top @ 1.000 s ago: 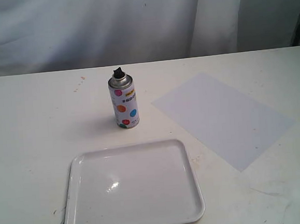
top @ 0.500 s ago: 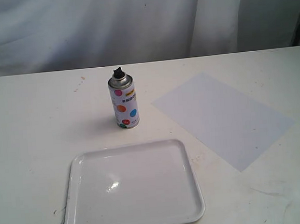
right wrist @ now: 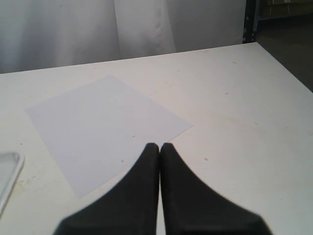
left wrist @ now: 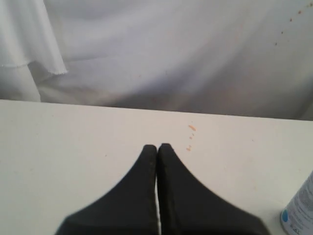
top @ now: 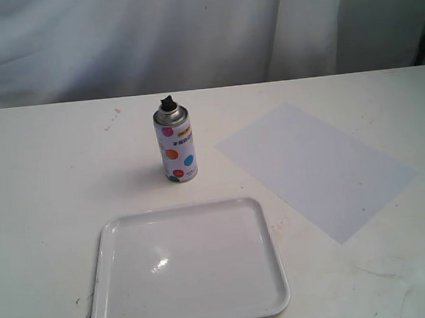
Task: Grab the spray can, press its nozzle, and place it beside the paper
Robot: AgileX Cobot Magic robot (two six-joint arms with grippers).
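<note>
The spray can (top: 176, 148), a small white cylindrical aerosol dotted with pink, orange, blue and green under a yellow label strip, stands upright on the pale white counter (top: 45, 179), and nothing is touching it. Its small black plastic nozzle (top: 167, 103) sits on the silver metal dome at the top. Take the glossy white rimmed plastic tray (top: 102, 249) as the marker: the can stands just beyond the tray's far edge, clear of the rim, roughly over the middle of that edge. To the right of the tray, and apart from it, lies the large flat sheet of pale bluish-white paper (top: 316, 167), turned at an angle to the tray's sides, with one corner reaching back past the tray's far edge. A few small orange specks (top: 114, 119) dot the counter further back, beyond the tray's left half. A white cloth backdrop (top: 151, 38) hangs behind the counter. Over to the left pincer (left wrist: 157, 147): its two black fingers are pressed together at the tips and grip nothing, and a sliver of the can (left wrist: 299, 210) shows at the edge of that wrist view, apart from the fingers. The right pincer (right wrist: 159, 146) is likewise closed tip to tip and empty, with the paper (right wrist: 107, 122) spread on the counter ahead of it and a corner of the tray (right wrist: 7, 171) at the edge of its view.
</note>
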